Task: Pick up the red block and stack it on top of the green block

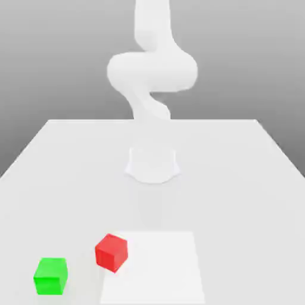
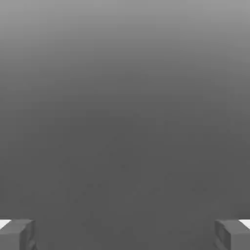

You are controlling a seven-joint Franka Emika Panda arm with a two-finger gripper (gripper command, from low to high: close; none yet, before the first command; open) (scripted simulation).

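The hand is released: in the hand view its two fingers stand wide apart, with nothing gripped between them and a plain grey expanse behind. The red block sits on the pale surface, in the near part of the scene, a little toward the exterior view's left. It lies across the left edge of a bright white patch, partly over the patch and partly beyond it. The block is turned at an angle (one upright edge points roughly toward the near side), so its top and two of its sides can be seen.

The green block is on the surface too, farther to the exterior view's left and slightly nearer than the red one. The two are apart, with bare surface between them, and neither is stacked on the other. The green block is set more squarely, its top and near face showing, plus a narrow strip of its right side. It is well clear of the white patch.

Beyond both blocks, near the middle of the surface from left to right, stands the white base. The arm (just as white) rises above it in bends, up past the exterior view's upper edge.
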